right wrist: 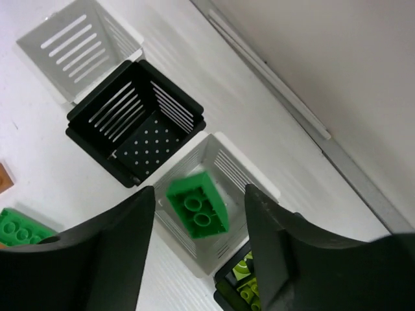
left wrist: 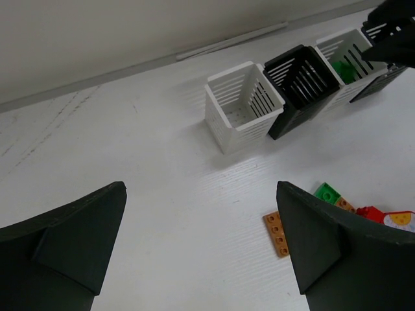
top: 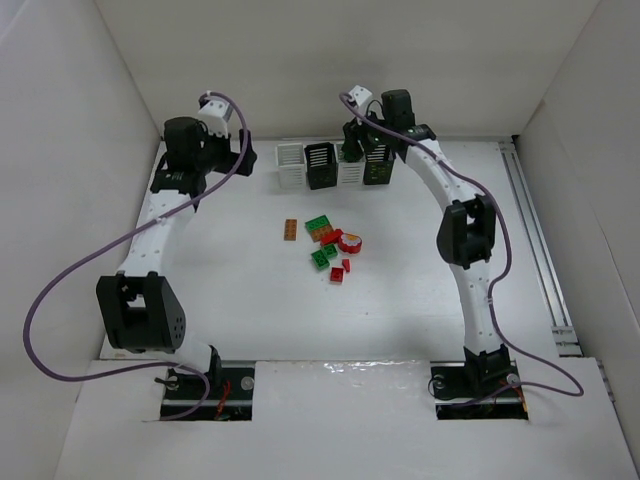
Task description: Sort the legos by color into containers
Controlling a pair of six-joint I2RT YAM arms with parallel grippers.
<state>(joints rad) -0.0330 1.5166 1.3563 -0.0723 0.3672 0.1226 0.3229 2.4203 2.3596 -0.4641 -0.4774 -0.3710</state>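
Four bins (top: pixel 320 166) in row: two white, two black. Right pincer (right wrist: pixel 198 194) spread, one green brick (right wrist: pixel 198 208) loose between jaws, over white bin (right wrist: pixel 245 173). Left pincer (left wrist: pixel 201 217) spread wide.

A robotics lab test cell is indicated: a white table (top: pixel 250 310) is enclosed by white panels (top: pixel 60 150), and the left arm (top: pixel 155 235) and right arm (top: pixel 478 290) are bolted at its near edge, trailed by purple cables (top: pixel 28 320).

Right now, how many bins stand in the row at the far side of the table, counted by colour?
White bins: 2
Black bins: 2
Total: 4
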